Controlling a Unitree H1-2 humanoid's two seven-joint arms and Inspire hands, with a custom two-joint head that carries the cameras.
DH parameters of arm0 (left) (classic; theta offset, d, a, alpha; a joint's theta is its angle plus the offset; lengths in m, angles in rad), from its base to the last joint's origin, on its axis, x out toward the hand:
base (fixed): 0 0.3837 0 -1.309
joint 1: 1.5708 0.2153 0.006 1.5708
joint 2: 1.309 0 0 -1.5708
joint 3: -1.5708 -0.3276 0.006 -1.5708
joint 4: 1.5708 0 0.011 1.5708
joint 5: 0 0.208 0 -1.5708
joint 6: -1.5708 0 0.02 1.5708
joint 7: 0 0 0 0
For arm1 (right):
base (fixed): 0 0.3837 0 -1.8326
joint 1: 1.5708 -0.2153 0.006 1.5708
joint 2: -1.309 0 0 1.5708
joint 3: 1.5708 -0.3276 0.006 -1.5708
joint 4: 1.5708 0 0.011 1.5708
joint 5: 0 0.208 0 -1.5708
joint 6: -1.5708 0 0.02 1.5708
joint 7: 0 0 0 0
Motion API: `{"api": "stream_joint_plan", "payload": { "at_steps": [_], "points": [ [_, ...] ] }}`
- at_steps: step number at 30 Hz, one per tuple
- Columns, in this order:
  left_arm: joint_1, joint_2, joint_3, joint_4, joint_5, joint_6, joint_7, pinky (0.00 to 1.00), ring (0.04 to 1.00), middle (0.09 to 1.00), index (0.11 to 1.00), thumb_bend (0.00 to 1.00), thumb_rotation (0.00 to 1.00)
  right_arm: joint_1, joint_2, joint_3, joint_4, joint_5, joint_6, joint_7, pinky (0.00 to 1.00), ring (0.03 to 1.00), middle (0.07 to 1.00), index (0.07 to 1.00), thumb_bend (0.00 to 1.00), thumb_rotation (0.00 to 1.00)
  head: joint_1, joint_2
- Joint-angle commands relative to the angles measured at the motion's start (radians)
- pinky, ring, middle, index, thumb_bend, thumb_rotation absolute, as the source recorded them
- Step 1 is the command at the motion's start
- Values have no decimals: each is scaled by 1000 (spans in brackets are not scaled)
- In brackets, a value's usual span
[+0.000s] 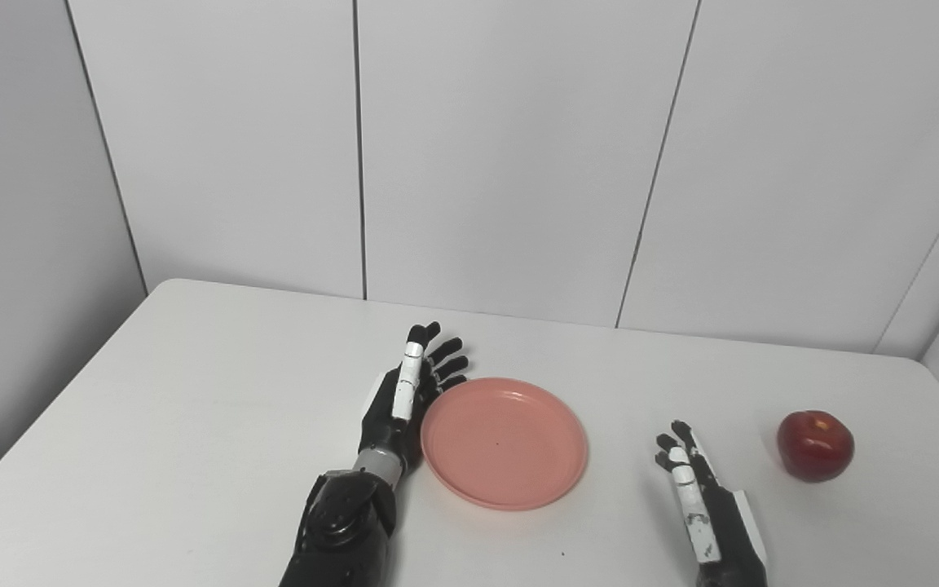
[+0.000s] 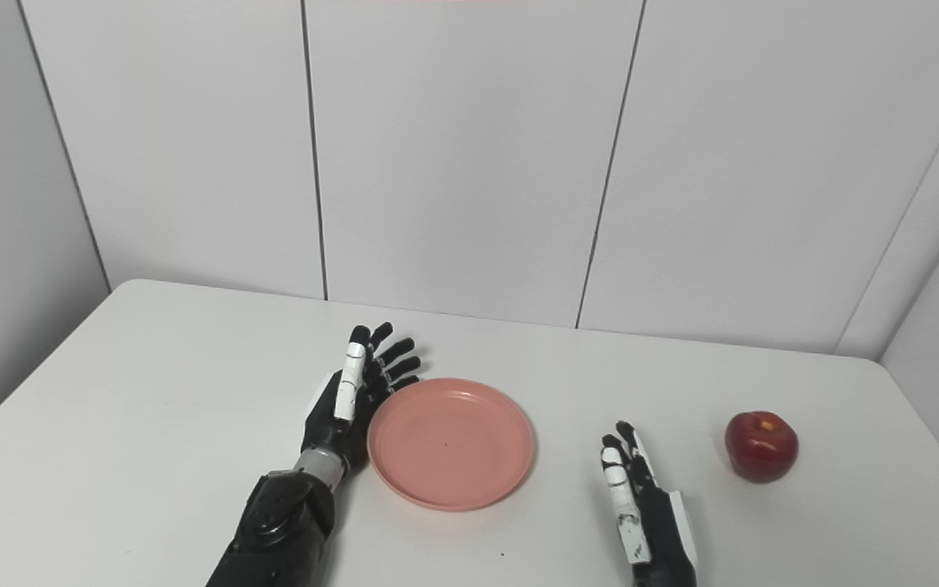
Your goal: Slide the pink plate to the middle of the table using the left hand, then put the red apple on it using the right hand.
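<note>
Left eye view: the pink plate [image 1: 504, 442] is seen lying flat on the white table [image 1: 152, 424], near the middle of the surface, empty. The left hand [image 1: 400, 399] is set edge-on against the plate's left rim, fingers extended and spread, grasping nothing; whether palm and rim actually touch or are merely just beside each other cannot be settled from either view. The right hand [image 1: 694, 481] is held above or on the table between the plate and the red apple [image 1: 815, 445], fingers straight and parted, nothing held. The apple is found upright near the table's right side, well apart from the plate and clear of the right hand.

Assessment of progress: the sliding step is judged to be at or close to completion, since the plate is already roughly central. The second step is not begun; the apple is untouched and the plate bare. It is judged that what remains is the withdrawal of the left hand, a reach rightward by the right hand, a grasp of the apple, and its transfer to the plate.
</note>
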Motion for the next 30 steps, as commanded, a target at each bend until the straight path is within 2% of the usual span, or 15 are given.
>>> {"api": "stream_joint_plan", "payload": {
  "at_steps": [1, 8, 16, 24, 30],
  "points": [
    [19, -12, 5, 51, 0, 82, 25, 832, 839, 876, 933, 721, 954, -23, 11, 11, -7, 0, 28, 13, 1000, 902, 908, 956, 765, 1000, 1, 1],
    [8, -21, 20, 71, -2, 69, 36, 831, 842, 877, 932, 720, 946, -22, 10, 12, -9, -6, 32, 17, 1000, 903, 909, 956, 757, 1000, -1, 2],
    [11, -39, 28, 56, -13, 83, 32, 826, 840, 875, 941, 709, 947, -21, 19, 15, -13, -14, 37, 13, 1000, 896, 905, 955, 760, 1000, -9, 5],
    [10, -52, 20, 46, -2, 82, 38, 787, 829, 871, 937, 706, 947, -23, 20, 15, -15, -18, 35, 14, 1000, 894, 904, 954, 757, 1000, -9, 5],
    [16, -57, 16, 40, -3, 83, 33, 818, 844, 881, 946, 696, 946, -23, 24, 15, -14, -20, 35, 11, 1000, 893, 901, 949, 753, 1000, -21, 12]
  ]
}}
